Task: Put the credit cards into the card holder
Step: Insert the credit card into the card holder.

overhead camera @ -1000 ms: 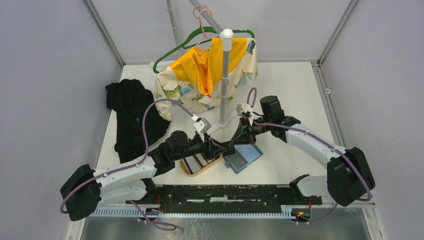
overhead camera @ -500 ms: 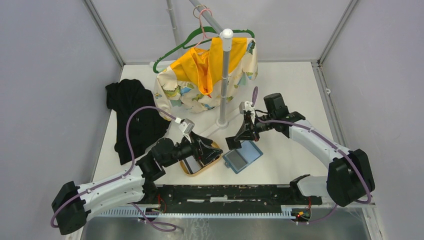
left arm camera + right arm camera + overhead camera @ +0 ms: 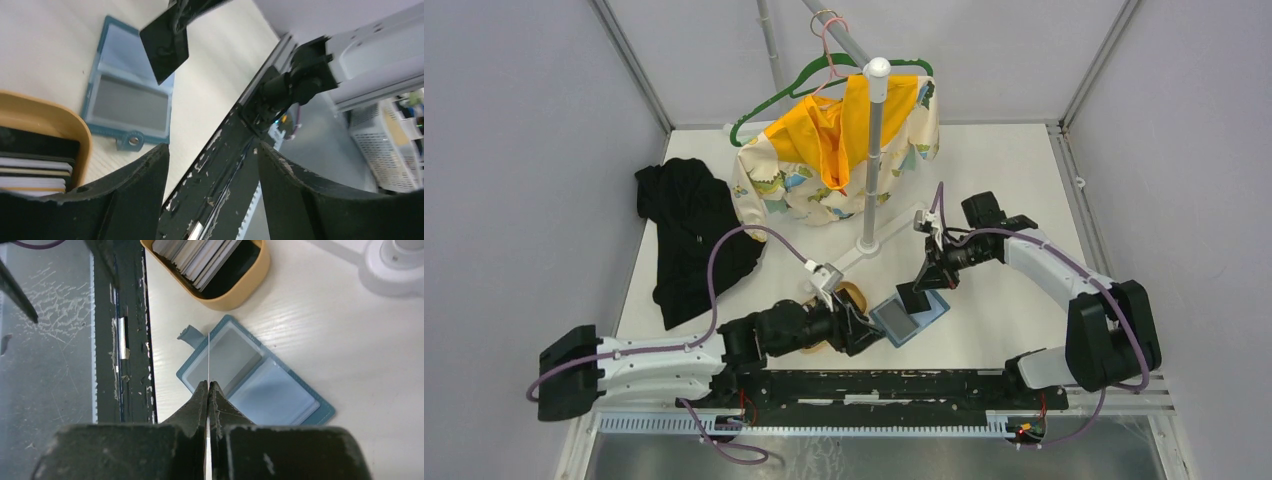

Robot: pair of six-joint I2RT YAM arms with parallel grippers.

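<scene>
Two tools. Right tool clenched on one black card, edge-on above one card holder lying open mid-frame on the worktop. Left tool released, empty. One tan tray just beside, remaining credit cards stacked inside, too tight to count.

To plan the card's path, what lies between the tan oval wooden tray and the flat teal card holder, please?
Only bare white table separates tan wooden tray and teal card holder, shown in right wrist view.
</scene>
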